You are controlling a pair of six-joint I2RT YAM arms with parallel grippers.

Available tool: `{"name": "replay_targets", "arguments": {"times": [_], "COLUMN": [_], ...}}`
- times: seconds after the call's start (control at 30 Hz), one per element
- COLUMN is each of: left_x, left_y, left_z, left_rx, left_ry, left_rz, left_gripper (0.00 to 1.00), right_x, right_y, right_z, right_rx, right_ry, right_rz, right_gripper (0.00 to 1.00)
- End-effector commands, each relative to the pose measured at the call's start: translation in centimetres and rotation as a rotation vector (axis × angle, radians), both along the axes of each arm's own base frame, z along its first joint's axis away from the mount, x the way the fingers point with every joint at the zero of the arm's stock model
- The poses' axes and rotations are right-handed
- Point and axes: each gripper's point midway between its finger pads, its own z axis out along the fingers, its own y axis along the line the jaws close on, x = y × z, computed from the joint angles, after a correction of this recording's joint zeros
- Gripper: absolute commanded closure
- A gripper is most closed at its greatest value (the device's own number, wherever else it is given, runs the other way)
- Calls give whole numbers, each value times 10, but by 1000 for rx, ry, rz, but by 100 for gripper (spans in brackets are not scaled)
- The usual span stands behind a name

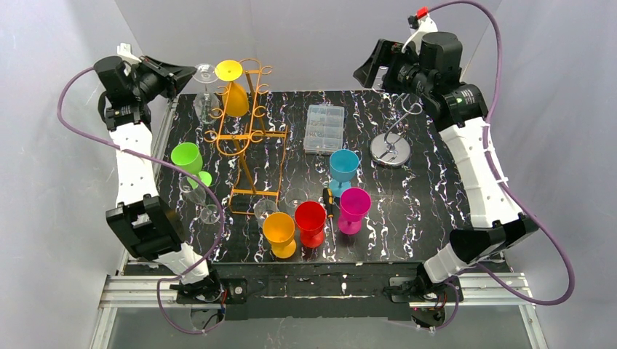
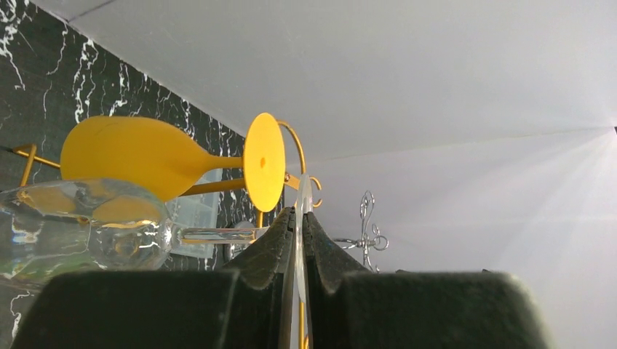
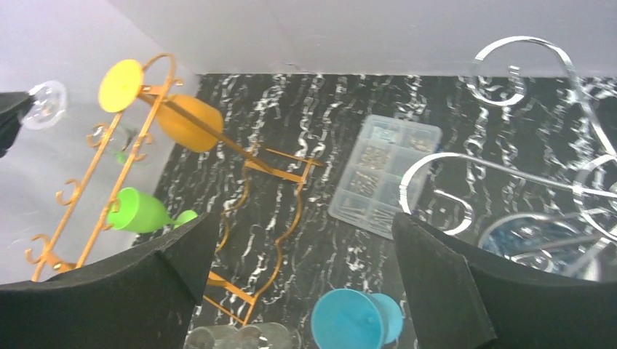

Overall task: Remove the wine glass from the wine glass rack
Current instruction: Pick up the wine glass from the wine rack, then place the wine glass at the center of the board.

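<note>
A clear wine glass (image 1: 204, 74) hangs upside down at the back left, just left of the orange wire rack (image 1: 247, 131). My left gripper (image 1: 190, 73) is shut on its round foot. In the left wrist view the foot (image 2: 303, 203) stands edge-on between the pads, with the stem (image 2: 218, 234) and bowl (image 2: 80, 233) running off to the left. A yellow glass (image 1: 233, 91) hangs on the rack beside it. In the right wrist view the clear foot (image 3: 45, 94) sits left of the rack rail (image 3: 87, 182). My right gripper (image 1: 371, 69) is open, empty and raised at the back right.
A green glass (image 1: 188, 156) and a clear glass stand left of the rack. Orange (image 1: 279, 233), red (image 1: 311, 222), magenta (image 1: 353, 207) and blue (image 1: 343, 169) glasses stand in front. A plastic box (image 1: 324, 128) and a silver stand (image 1: 391, 149) are at the back.
</note>
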Motion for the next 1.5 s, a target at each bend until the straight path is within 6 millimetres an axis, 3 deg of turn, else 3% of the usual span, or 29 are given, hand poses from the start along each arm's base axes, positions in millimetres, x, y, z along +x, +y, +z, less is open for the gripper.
{"name": "replay_targets", "arguments": {"times": [0.0,0.13,0.3,0.33,0.4,0.5,0.57,0.7,0.9,1.1,1.47], "left_x": [-38,-47,-61,-66,-77,-86,-88,-91,-94,-95,-98], "left_y": [-4,-6,-10,-12,-18,-22,-23,-26,-27,-27,-30], "left_z": [83,101,122,126,133,136,135,132,131,132,128], "left_rx": [86,107,125,127,134,144,149,149,162,166,185], "left_ry": [-198,-231,-277,-286,-308,-322,-321,-320,-321,-328,-329], "left_rz": [36,51,59,58,46,36,30,16,12,8,-9], "left_gripper": [100,100,100,100,100,100,100,100,100,100,100], "right_x": [-11,-22,-39,-42,-69,-74,-74,-68,-61,-60,-58], "right_y": [37,74,140,162,235,285,306,321,323,328,341], "right_z": [47,64,78,85,99,103,101,104,110,110,102], "right_rx": [91,144,282,334,510,689,791,934,1029,1063,1114], "right_ry": [-123,-151,-147,-153,-99,-27,23,69,78,89,138], "right_rz": [134,225,397,446,625,701,739,745,721,706,706], "right_gripper": [2,2,2,2,2,8,14,22,28,31,44]}}
